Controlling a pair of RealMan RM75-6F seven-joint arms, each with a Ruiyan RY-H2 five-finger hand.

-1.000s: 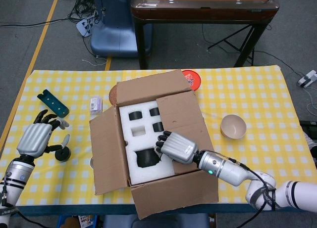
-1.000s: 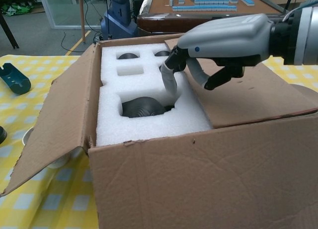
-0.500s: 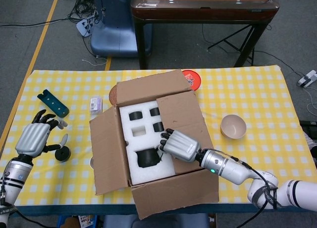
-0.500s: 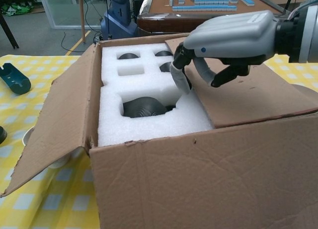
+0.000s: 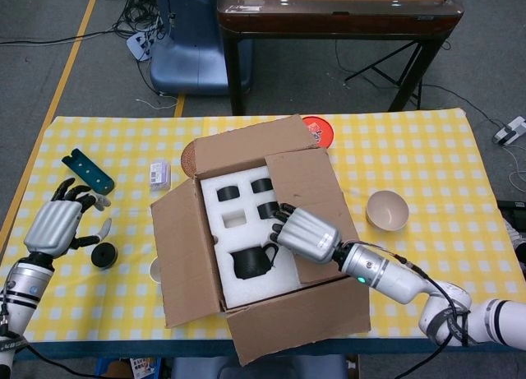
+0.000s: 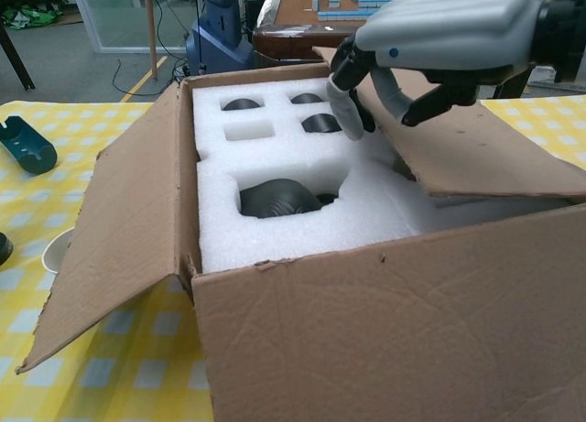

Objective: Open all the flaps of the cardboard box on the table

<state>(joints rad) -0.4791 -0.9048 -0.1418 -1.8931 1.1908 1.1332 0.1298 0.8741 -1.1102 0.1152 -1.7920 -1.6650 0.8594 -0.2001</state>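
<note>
Brown corrugated cardboard box (image 5: 246, 256) is set near the front edge of the counter covered in a yellow-and-white checked cloth (image 5: 411, 149). Three flaps are folded outward: left, far and near. The right flap (image 5: 308, 206) is not yet open; it lies slanted over the white foam insert (image 6: 302, 211), its free edge lifted slightly off the foam.

The right hand (image 5: 306, 233) is placed at that free edge, fingers curled down over it and fingertips (image 6: 351, 120) tucked beside the foam. Whether the edge is actually pinched cannot be told; contact looks like a hook rather than a firm grip. The left hand (image 5: 56, 225) is held apart from the box over the cloth, fingers spread, nothing in it.

Step in hand, as judged: the right flap is to be swung up and out to the right.

- Fingertips are best kept under the cardboard edge, not pressed into the foam.
- The lift should follow an arc about the flap's hinge line, then carry past vertical so the flap stays down outside.
- The dark teapot (image 5: 251, 262) seated in the foam should be left undisturbed.
- The box may slide; steadying by the left hand could be considered.
</note>
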